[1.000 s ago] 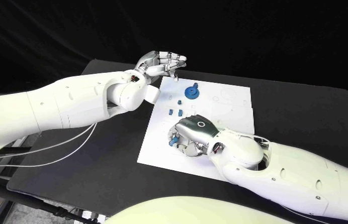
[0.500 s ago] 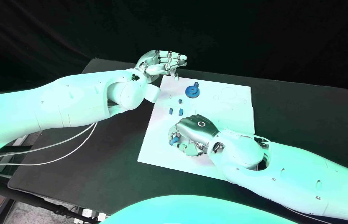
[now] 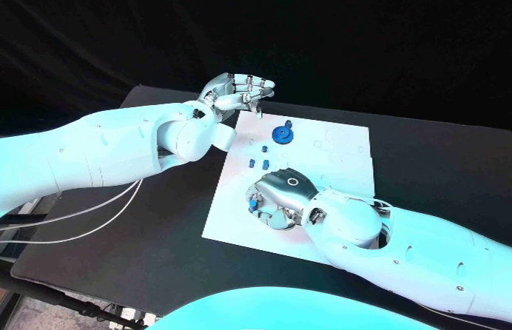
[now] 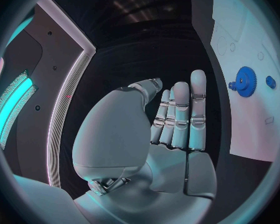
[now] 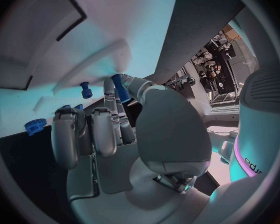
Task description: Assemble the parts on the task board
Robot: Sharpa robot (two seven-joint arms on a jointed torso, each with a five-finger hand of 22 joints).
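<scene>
We see the right silver many-fingered hand [image 3: 286, 195] low over the near-left part of the white rectangular task board [image 3: 342, 169], fingers curled down. In the right wrist view it pinches a small blue cylindrical peg [image 5: 120, 87] between thumb and a fingertip; the same hand [image 5: 115, 129] has its other fingers bent alongside. In the head view a bit of blue [image 3: 254, 205] shows at that hand's left side, just above the board.

The left silver hand [image 3: 237, 93] is raised off the far-left corner of the board, above the black table [image 3: 160, 234]. Left wrist view: the hand [image 4: 171, 119] holds nothing, fingers straight and side by side, thumb set apart from them.

Remaining parts on the board: a blue toothed gear [image 3: 282, 135] near the far edge, with a small blue round piece [image 3: 287, 124] just beyond it; the gear [image 4: 245, 81] also shows in the left wrist view. Two or three small blue pegs [image 3: 256, 157] stand between the gear and the right hand, apart from both. Right wrist view also shows another blue peg [image 5: 85, 89] upright on the board and a blue toothed piece [image 5: 35, 126] near the board's edge.
</scene>
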